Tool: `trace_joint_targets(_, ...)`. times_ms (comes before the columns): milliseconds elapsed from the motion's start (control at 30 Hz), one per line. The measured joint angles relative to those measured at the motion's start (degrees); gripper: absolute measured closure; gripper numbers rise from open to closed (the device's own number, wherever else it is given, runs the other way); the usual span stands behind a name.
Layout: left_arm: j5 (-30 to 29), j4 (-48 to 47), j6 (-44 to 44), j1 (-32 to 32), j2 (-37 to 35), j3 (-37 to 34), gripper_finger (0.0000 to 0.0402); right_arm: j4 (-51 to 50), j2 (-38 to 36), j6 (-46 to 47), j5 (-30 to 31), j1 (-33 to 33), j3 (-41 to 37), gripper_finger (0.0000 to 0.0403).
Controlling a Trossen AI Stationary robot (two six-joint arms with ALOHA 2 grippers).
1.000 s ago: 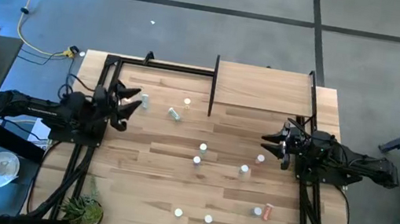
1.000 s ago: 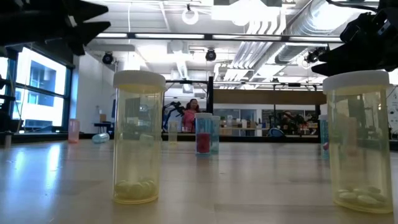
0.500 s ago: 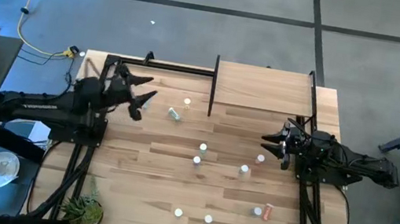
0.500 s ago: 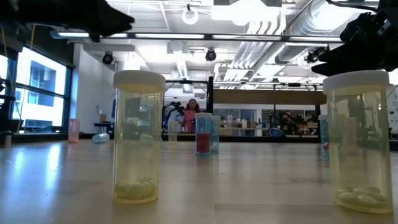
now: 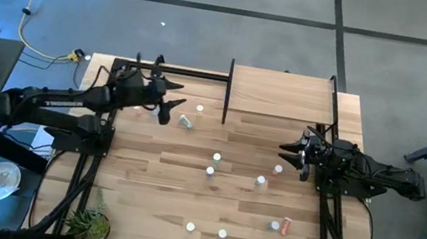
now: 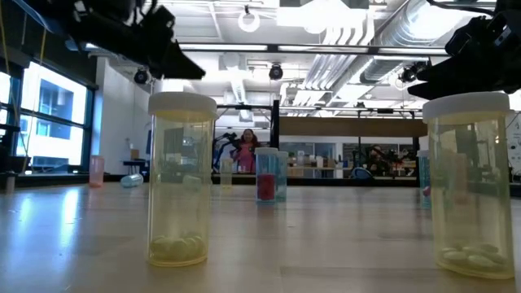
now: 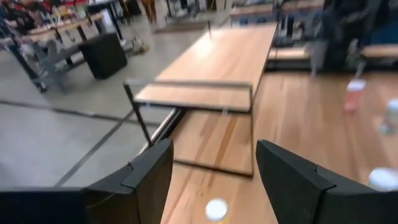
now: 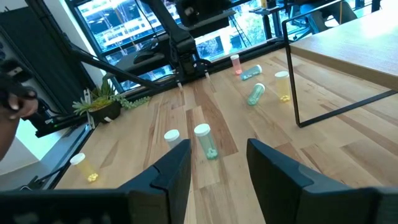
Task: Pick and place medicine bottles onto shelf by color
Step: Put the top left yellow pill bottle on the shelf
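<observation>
Nearest the low camera stand two yellow medicine bottles [image 6: 181, 181] with white caps, upright on the table [image 5: 169, 189], a few pale tablets lying in each. Farther across the boards more bottles are scattered: a small cluster near the middle, a pink-red bottle [image 5: 287, 225] lying on its side toward the right front, and a teal-green bottle [image 5: 186, 121] tipped over near the back left. The right gripper [image 5: 283, 151] hangs above the table's right side, well apart from the nearest bottle; its fingers [image 8: 171, 169] stand parted with nothing between them. The left gripper [image 5: 174, 111] reaches over the back left of the table, well above the level of the tipped teal-green bottle, its fingers [image 7: 149, 171] spread wide and empty; a white cap, blurred, shows below them in the wrist view, perhaps that of an upright bottle. Farthest back, the shelf [image 5: 281, 96] stands on dark posts at the rear edge, its top bare.
</observation>
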Motion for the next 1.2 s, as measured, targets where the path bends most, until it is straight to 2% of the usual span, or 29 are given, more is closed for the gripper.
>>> trace_joint_targets(267, 0.02, 0.18, 0.91, 0.72, 8.45, 0.00, 0.0184, 0.01, 0.02, 0.00, 0.00, -0.01, 0.00, 0.0256)
trace_joint_targets(500, 0.04, 3.59, -2.00, 0.72, 14.65, 0.02, 0.0184, 0.01, 0.00, 0.00, 0.02, -0.01, 0.02, 0.0256)
trace_joint_targets(800, 1.56, 3.73, -2.35, 0.70, 18.77, 0.02, 0.0184, 0.00, 0.00, 0.00, 0.01, -0.01, 0.00, 0.0256)
trace_joint_targets(1200, 1.66, 9.95, -3.08, 0.68, 25.24, 0.02, 0.0184, 0.01, 0.02, 0.00, 0.01, -0.01, 0.00, 0.0256)
